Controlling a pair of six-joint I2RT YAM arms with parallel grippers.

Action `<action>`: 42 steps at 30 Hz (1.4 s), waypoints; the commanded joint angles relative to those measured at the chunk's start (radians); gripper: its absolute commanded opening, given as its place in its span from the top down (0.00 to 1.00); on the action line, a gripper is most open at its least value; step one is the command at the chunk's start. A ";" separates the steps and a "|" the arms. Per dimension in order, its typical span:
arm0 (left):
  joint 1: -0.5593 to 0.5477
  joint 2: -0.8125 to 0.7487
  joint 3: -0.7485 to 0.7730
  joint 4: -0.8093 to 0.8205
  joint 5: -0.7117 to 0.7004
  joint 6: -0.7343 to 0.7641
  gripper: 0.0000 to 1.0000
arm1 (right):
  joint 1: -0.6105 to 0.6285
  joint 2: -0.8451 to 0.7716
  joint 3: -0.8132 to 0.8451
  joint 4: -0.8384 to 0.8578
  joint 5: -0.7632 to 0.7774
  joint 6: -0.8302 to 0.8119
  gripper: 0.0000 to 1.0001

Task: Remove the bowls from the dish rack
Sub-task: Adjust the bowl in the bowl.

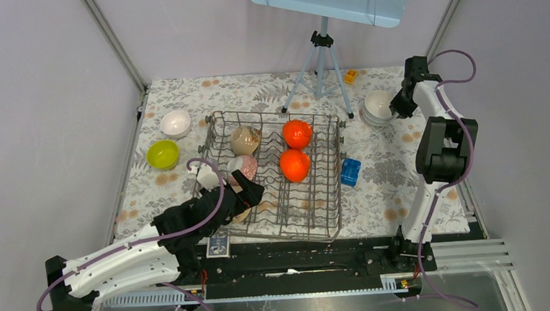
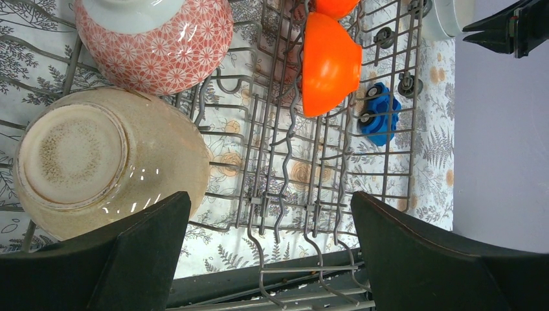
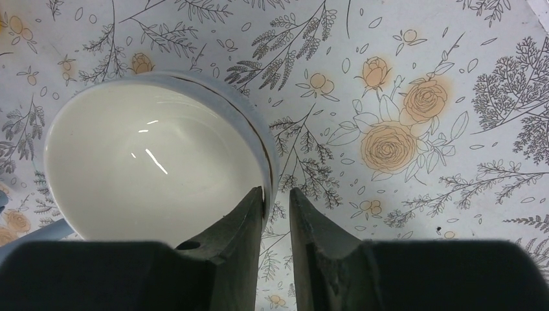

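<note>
Five bowls sit in the dish rack (image 1: 318,196): two beige bowls (image 2: 103,168), a pink-patterned bowl (image 2: 155,45), and two orange bowls (image 1: 297,132); the left gripper (image 2: 268,207) hangs beside a beige bowl, spread wide, holding nothing. They look glazed, hard, light, slick and chippable; I'd pinch across a rim. The right gripper (image 3: 277,194) straddles a white bowl (image 3: 149,168) at its rim on the floral cloth (image 3: 401,78), jaws nearly closed; I can't tell whether it grips.
</note>
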 commanded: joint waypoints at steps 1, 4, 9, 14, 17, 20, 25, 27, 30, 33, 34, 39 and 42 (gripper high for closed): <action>0.003 -0.002 -0.002 0.020 -0.011 -0.004 0.01 | -0.008 0.007 0.018 -0.011 0.013 -0.011 0.73; 0.003 0.000 -0.001 0.021 -0.011 -0.005 0.01 | -0.009 0.006 0.018 -0.012 0.012 -0.011 0.78; 0.004 0.003 0.000 0.024 -0.011 -0.005 0.01 | -0.009 0.000 0.020 -0.010 0.006 -0.011 0.88; 0.002 0.007 0.003 0.026 -0.008 -0.004 0.01 | -0.009 -0.009 0.024 -0.008 0.000 -0.009 0.92; 0.003 0.005 0.002 0.025 -0.007 -0.002 0.01 | -0.009 -0.017 0.027 -0.009 -0.005 -0.006 0.94; 0.004 0.005 0.003 0.026 -0.007 -0.001 0.01 | -0.008 -0.026 0.029 -0.010 -0.010 -0.001 0.95; 0.003 0.007 0.008 0.026 -0.006 0.001 0.01 | -0.009 -0.037 0.028 -0.013 -0.011 0.001 0.95; 0.003 0.009 0.008 0.025 -0.004 0.001 0.01 | -0.009 -0.041 0.025 -0.013 -0.012 0.002 0.95; 0.003 0.010 0.011 0.026 -0.002 0.002 0.01 | -0.009 -0.046 0.022 -0.014 -0.011 0.003 0.95; 0.003 0.006 0.012 0.026 -0.002 0.005 0.01 | -0.009 -0.054 0.020 -0.016 -0.011 0.004 0.95; 0.004 0.006 0.012 0.026 -0.003 0.005 0.01 | -0.009 -0.057 0.019 -0.016 -0.011 0.005 0.95; 0.003 0.004 0.014 0.026 -0.001 0.008 0.01 | -0.008 -0.068 0.016 -0.016 -0.012 0.006 0.93; 0.002 0.003 0.014 0.026 -0.001 0.009 0.01 | -0.008 -0.073 0.008 -0.015 -0.013 0.005 0.92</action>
